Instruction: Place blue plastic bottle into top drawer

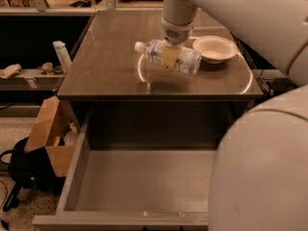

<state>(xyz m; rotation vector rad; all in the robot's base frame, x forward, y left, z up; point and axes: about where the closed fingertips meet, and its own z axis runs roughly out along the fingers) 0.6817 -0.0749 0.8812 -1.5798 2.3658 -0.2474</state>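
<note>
One bottle held over the tabletop

Gripper (169, 57) is upper centre of frame, fingers clamped on the blue plastic bottle (188, 61). Bottle lies sideways, cap to the left, over the tabletop (106, 66), w/ a white bowl (214, 48) just right of it. Top drawer (144, 182) is pulled open across the bottom of frame.

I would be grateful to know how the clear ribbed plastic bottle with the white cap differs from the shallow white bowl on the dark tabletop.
The clear ribbed plastic bottle lies sideways in the gripper, above the dark tabletop; the shallow white bowl sits upright on it. The bottle is see-through and long, the bowl opaque and round. Both are outside the open grey top drawer.
</note>
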